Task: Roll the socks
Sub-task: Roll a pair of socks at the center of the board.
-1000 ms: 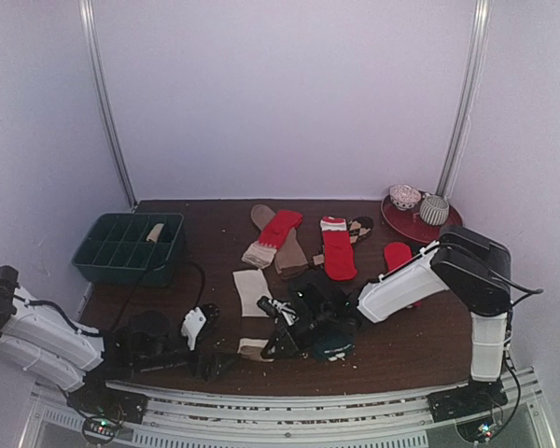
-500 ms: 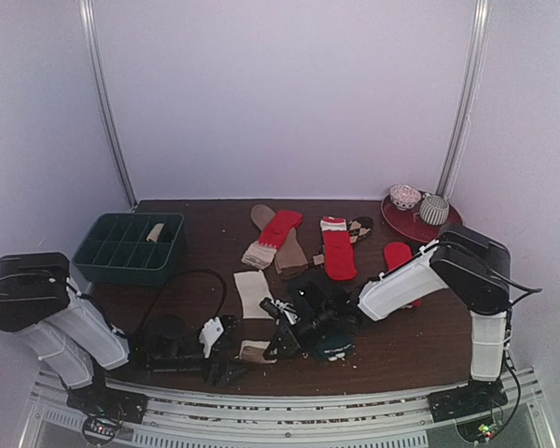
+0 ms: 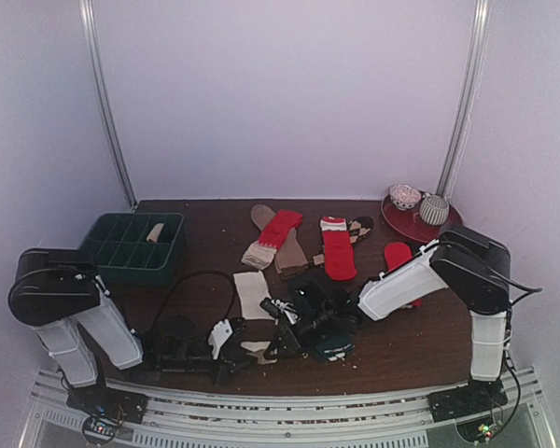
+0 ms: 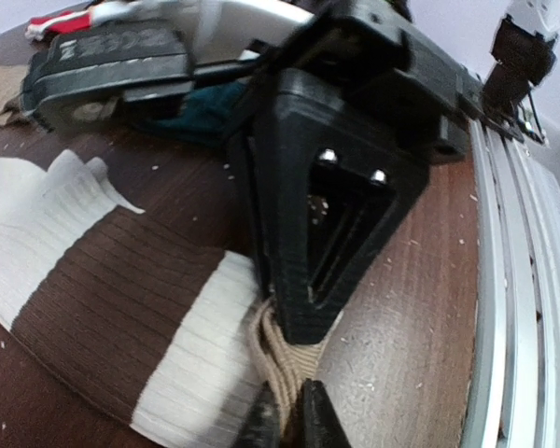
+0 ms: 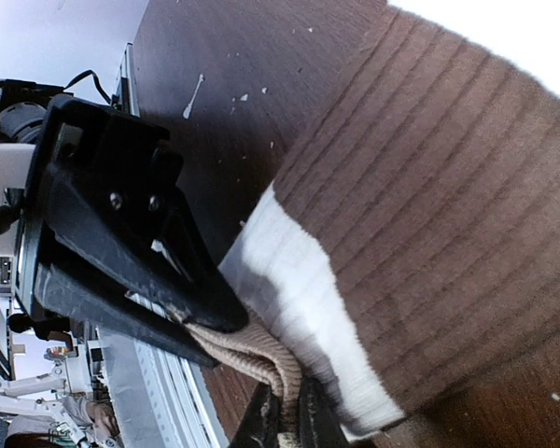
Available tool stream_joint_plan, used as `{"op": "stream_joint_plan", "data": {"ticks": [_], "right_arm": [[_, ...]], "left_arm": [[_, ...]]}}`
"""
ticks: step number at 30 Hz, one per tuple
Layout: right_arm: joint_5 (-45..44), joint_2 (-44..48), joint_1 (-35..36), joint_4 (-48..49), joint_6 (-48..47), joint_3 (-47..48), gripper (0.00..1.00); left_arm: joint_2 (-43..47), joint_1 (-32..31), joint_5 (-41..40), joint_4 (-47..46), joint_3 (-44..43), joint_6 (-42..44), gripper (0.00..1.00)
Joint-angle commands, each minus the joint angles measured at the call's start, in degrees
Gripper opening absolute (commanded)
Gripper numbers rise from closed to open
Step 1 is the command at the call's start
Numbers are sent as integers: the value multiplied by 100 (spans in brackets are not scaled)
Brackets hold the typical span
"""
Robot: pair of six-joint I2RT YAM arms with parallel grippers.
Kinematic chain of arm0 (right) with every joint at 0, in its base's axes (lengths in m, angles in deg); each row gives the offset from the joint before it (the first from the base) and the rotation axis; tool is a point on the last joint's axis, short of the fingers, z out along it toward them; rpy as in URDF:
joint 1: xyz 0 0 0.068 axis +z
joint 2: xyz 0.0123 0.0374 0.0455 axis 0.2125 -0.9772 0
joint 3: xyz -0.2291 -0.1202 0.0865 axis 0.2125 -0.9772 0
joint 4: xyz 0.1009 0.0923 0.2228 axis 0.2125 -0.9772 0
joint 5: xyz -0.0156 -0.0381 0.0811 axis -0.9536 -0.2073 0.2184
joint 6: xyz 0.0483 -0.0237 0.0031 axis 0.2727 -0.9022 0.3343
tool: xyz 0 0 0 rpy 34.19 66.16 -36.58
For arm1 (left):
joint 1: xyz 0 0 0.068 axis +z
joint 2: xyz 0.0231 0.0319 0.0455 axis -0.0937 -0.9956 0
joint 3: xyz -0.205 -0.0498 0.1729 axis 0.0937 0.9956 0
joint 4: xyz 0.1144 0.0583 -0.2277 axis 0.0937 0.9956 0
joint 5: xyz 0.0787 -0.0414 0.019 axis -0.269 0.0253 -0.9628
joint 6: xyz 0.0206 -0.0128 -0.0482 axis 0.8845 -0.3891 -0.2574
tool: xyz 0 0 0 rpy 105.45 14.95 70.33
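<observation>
While working nose to nose at the near edge, the left gripper (image 4: 285, 425) and right gripper (image 5: 285, 422) clamp the beige folded end of a brown-and-cream ribbed fabric sock (image 4: 121, 308), apparently to start its roll. It lies flat on the dark wooden table (image 4: 401, 308), just beside the metal rail (image 4: 523, 280); freer room lies farther back, toward loose red socks (image 3: 338, 250).

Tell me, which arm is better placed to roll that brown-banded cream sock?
Probably right. Both pinch its beige ribbed cuff, but the sock stretches ahead of the right gripper, sideways from the left gripper.
</observation>
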Motion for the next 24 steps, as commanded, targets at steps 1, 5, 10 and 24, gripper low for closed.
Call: {"op": "stream_joint_plan", "data": {"ticks": [1, 5, 10, 24], "right_arm": [[-34, -92, -42, -149, 11, -102, 6], [-115, 12, -42, -223, -205, -112, 14], [-689, 901, -33, -102, -1294, -452, 28], [-4196, 1781, 1960, 227, -6490, -1180, 40]], "left_arm": [[-175, -26, 178, -391, 29, -162, 0], [-181, -26, 172, -345, 41, -551, 0], [417, -25, 119, 1293, 3, -1596, 0], [1258, 26, 2, 4711, -791, -2875, 0]]}}
